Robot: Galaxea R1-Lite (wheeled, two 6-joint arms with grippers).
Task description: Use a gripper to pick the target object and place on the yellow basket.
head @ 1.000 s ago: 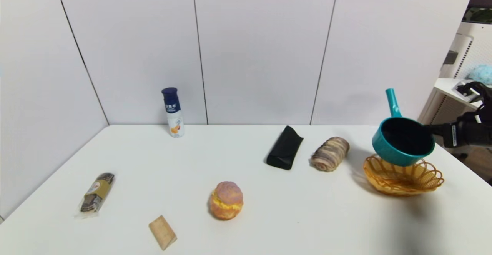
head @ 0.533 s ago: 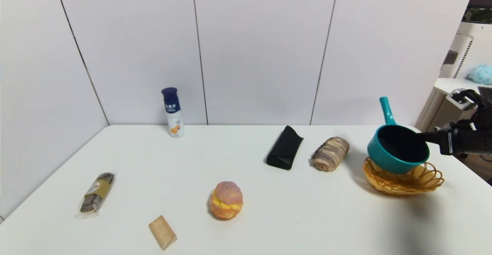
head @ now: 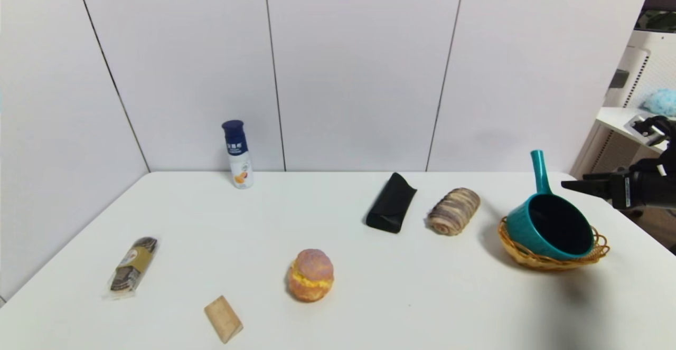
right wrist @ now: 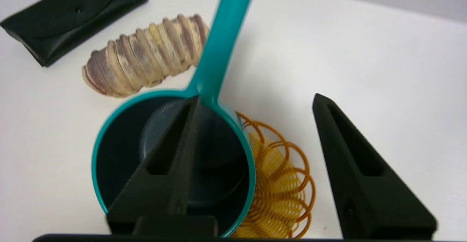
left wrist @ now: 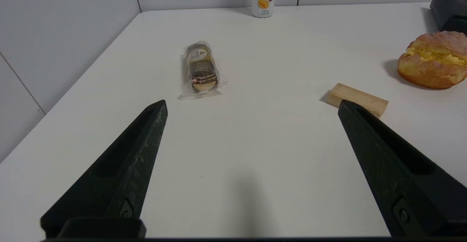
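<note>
The teal saucepan (head: 520,229) lies tilted in the yellow basket (head: 549,263) at the table's right end, with its dark mouth facing front-right and its handle (head: 540,170) sticking up. My right gripper (head: 571,185) hovers just above and to the right of the pan, open and holding nothing. In the right wrist view the right gripper (right wrist: 257,98) has its jaws spread wide. One finger (right wrist: 171,169) shows over the saucepan's (right wrist: 120,154) mouth and the other beyond the basket (right wrist: 281,183). My left gripper (left wrist: 251,103) is open over bare table and out of the head view.
A black pouch (head: 392,202) and a striped bread roll (head: 454,210) lie left of the basket. A cream puff (head: 311,275), a wooden block (head: 223,318), wrapped biscuits (head: 132,265) and a bottle (head: 237,153) are farther left. The table's right edge runs close by the basket.
The saucepan went from hanging in the right gripper above the basket to lying in it. The right gripper opened, let go and drew back slightly to the right.
</note>
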